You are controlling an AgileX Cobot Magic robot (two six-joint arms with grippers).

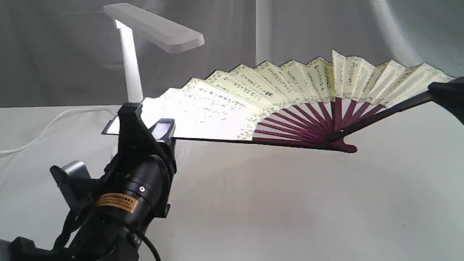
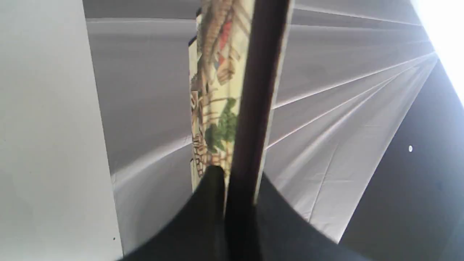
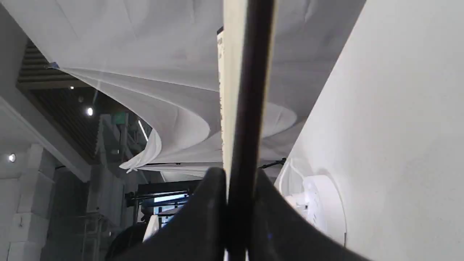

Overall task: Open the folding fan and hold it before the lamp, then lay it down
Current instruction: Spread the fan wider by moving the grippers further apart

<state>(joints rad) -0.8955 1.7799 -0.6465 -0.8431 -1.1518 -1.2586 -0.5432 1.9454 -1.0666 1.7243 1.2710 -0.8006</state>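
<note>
Fan (image 1: 290, 87) open before lamp (image 1: 156, 27), axis sideways; left gripper (image 1: 145, 127), nearer lamp, and right gripper (image 1: 445, 90) clamped on its ends.

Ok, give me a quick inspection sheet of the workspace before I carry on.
Surface: white table, no marks seen.
Job's things: fan nearly spread in front of the lamp; its left end sits under the lamp head and looks brightly lit.
Clutter: nothing seen.
Grippers: left gripper shut on the fan's left outer stick; right gripper shut on the right one.
Cables: white cord trailing over the table at the left; black cable on the left arm.
Surroundings: grey drapes behind.
</note>
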